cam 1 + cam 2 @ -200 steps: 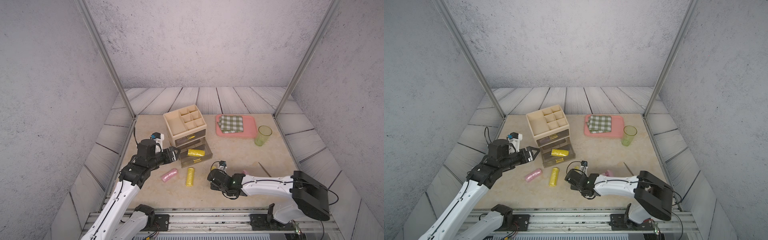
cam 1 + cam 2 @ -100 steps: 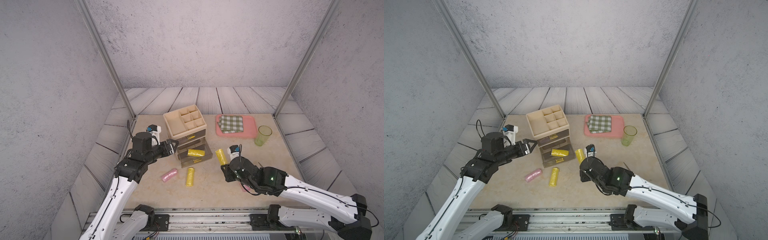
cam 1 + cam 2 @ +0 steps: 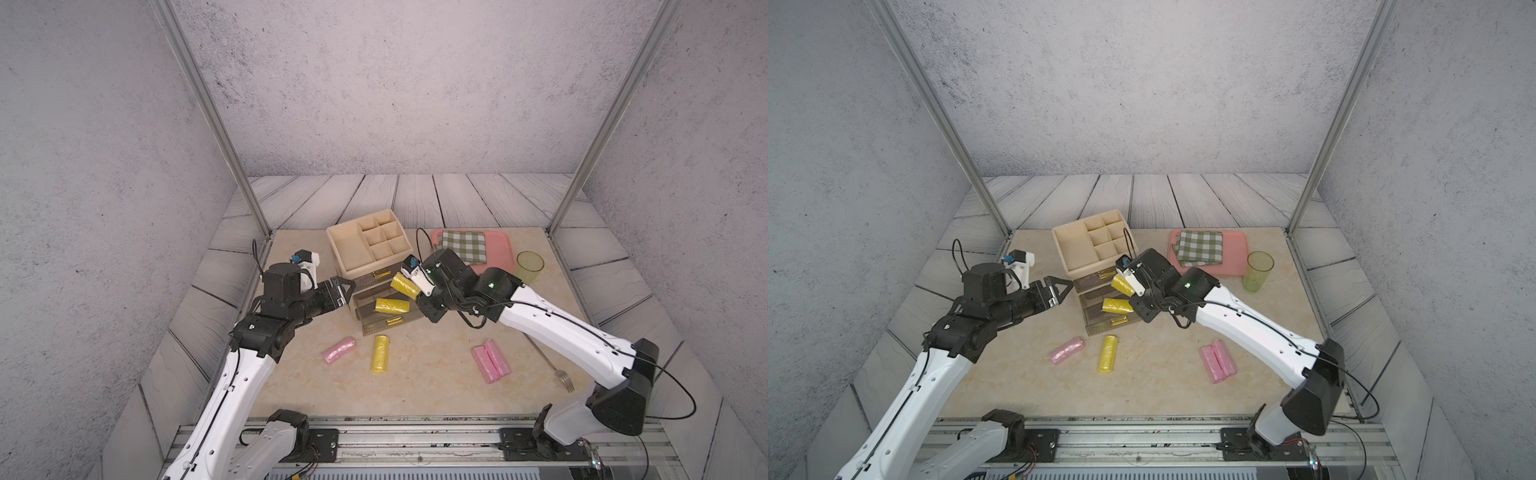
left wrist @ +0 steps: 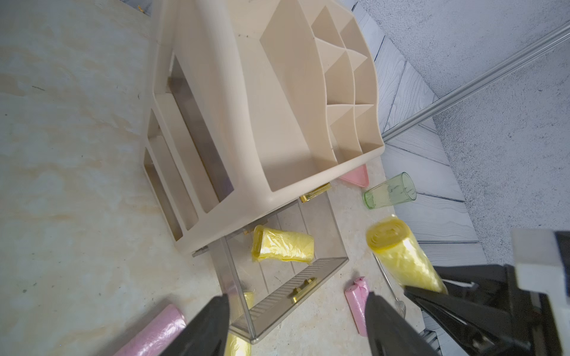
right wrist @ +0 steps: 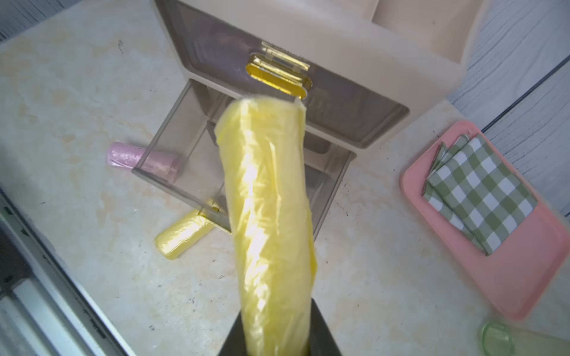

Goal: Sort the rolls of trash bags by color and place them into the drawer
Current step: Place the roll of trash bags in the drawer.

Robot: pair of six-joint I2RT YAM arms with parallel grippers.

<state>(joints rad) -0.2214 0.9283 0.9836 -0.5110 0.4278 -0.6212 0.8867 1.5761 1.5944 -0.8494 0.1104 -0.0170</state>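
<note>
i have the right tool (image 3: 417, 286) pinching the held yellow roll (image 3: 404, 285) by one end, and the rest of the roll sticks out past the fingertips toward the front of the beige organizer (image 3: 353, 249). the roll is off the tabletop (image 3: 415, 390), up by the far right corner of the pulled-out lower drawer (image 3: 388, 326). i cannot tell whether it is directly above the drawer or just beside it. inside that clear drawer lies the drawer's yellow roll (image 3: 392, 306), on its side. the left tool (image 3: 345, 291) has its fingers spread with nothing between them, and it hangs just left of the open drawer, pointing at it. near the drawer's front, the loose yellow roll (image 3: 380, 354) lies on the tabletop with the single pink roll (image 3: 339, 350) just to its left. well apart on the right, the two pink rolls (image 3: 490, 360) lie side by side, touching. at the far right a pink tray (image 3: 498, 249) carries a folded green checked cloth (image 3: 463, 245), and a green cup (image 3: 530, 268) stands upright just beside the tray. a fork (image 3: 557, 370) lies near the right edge, close to the right arm.
</note>
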